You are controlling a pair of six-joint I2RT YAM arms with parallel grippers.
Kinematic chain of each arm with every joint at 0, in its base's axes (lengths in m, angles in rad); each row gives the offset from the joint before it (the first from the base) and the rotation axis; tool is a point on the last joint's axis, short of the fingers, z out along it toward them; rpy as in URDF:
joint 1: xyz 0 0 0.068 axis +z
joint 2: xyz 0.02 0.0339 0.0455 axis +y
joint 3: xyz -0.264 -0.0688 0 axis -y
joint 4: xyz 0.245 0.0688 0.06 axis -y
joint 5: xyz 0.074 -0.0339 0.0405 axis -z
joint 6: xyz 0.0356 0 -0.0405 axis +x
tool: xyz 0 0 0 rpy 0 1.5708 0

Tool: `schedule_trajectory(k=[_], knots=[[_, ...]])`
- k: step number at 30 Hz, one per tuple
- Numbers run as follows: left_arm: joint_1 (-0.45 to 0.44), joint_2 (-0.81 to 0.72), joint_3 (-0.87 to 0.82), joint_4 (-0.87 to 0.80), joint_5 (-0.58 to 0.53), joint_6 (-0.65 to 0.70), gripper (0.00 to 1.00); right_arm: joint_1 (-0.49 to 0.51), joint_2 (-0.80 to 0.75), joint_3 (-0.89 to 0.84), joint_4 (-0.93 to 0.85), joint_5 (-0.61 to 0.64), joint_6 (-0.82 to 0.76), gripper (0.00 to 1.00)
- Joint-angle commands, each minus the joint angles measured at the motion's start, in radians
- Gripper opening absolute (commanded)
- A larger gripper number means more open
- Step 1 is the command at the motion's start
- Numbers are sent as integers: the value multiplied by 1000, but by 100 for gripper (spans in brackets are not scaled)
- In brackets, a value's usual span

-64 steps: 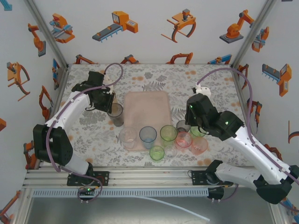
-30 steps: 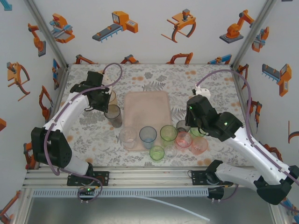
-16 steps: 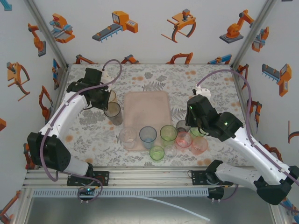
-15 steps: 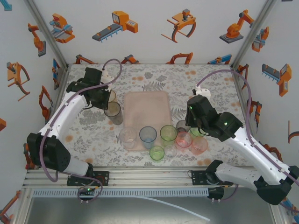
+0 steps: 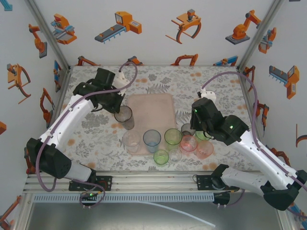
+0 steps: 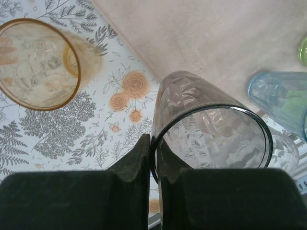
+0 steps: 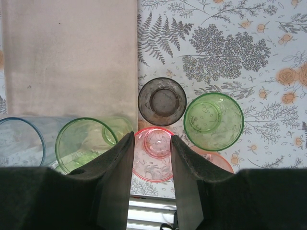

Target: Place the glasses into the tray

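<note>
My left gripper (image 5: 119, 108) (image 6: 154, 143) is shut on the near rim of a tall smoky grey tumbler (image 5: 124, 116) (image 6: 211, 124). The tumbler hangs tilted at the left edge of the pale pink tray (image 5: 151, 108) (image 6: 216, 38) (image 7: 67, 57). An amber tumbler (image 6: 38, 62) stands on the floral table to its left. My right gripper (image 5: 193, 127) (image 7: 151, 143) is open, its fingers on either side above a pink tumbler (image 5: 189, 142) (image 7: 153, 158). Around it stand a short smoky tumbler (image 7: 162, 101), a green one (image 7: 213, 120) and another green one (image 7: 86, 146).
Several more tumblers crowd the tray's near end: clear (image 5: 130, 140), blue (image 5: 152, 139), green (image 5: 161, 157) and pink-orange (image 5: 205, 149). The far half of the tray is bare. Enclosure walls ring the floral table (image 5: 206, 86).
My left arm has closed its gripper on the smoky tumbler and lifted it at the tray's left edge. The right arm has stayed still.
</note>
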Motion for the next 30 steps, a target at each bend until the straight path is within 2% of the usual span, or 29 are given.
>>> schedule_trajectory(k=[1, 9, 30], knots=[[-21, 24, 35, -20, 28, 28, 15, -6, -13, -5, 18, 10, 10, 37], [-63, 75, 40, -15, 34, 34, 15, -6, -13, -6, 19, 8, 16, 37], [-98, 203, 71, -19, 45, 40, 15, -8, -15, -17, 18, 8, 14, 37]])
